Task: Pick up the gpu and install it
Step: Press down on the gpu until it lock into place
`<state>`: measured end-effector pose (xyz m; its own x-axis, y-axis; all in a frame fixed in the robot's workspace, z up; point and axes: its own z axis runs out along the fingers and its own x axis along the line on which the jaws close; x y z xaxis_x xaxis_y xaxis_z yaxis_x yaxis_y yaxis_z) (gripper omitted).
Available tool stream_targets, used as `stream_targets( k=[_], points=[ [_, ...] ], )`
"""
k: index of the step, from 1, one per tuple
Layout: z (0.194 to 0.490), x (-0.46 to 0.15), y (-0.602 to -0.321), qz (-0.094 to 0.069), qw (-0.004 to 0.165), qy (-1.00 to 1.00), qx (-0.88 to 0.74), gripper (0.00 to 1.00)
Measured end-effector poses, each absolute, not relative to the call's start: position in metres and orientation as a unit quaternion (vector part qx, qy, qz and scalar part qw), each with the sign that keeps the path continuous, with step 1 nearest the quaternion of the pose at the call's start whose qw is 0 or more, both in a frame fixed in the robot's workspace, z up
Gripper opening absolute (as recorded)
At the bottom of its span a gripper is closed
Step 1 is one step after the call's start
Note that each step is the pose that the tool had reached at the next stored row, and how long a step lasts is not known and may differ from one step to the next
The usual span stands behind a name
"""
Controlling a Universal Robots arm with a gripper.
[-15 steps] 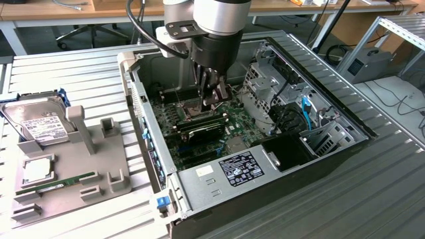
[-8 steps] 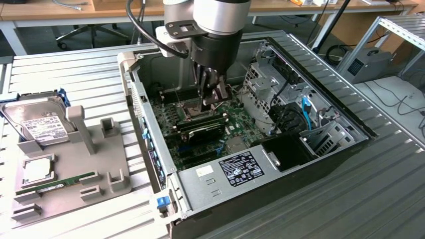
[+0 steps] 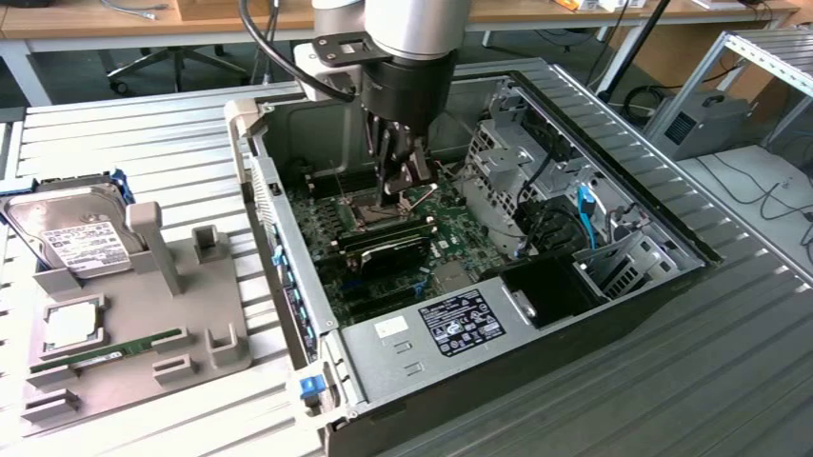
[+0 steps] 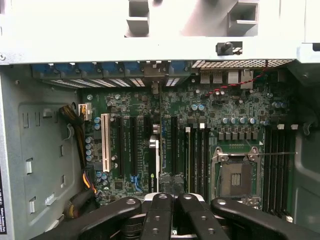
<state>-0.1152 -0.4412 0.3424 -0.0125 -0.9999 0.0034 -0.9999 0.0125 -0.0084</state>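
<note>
From the exterior view's left: a grey plastic parts holder (image 3: 190, 314) carries 1 silver hard drive with a white label (image 3: 76, 233) and 1 narrow green RAM stick (image 3: 109, 352). Centre: an open black-and-silver computer case (image 3: 420, 371). The flat black-faced gpu (image 3: 394, 255) stands on edge in the green motherboard (image 4: 220, 115), below the black gripper (image 3: 409, 186), whose fingers (image 4: 162, 215) sit together, gripping nothing.

Open computer case (image 3: 420, 371) on a slatted metal worktop (image 3: 711, 381).
A grey holder tray (image 3: 140, 324) beside the case carries a silver hard drive (image 3: 76, 233) and a narrow green RAM stick (image 3: 109, 354); the motherboard (image 4: 200, 135) lies exposed.
</note>
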Motion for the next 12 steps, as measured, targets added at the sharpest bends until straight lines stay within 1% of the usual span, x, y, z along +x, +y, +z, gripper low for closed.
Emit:
stream_targets(
  k=[12],
  points=[
    [0.3418,-0.1099,-0.4411,-0.004,0.002,0.712,-0.703,0.11]
  ],
)
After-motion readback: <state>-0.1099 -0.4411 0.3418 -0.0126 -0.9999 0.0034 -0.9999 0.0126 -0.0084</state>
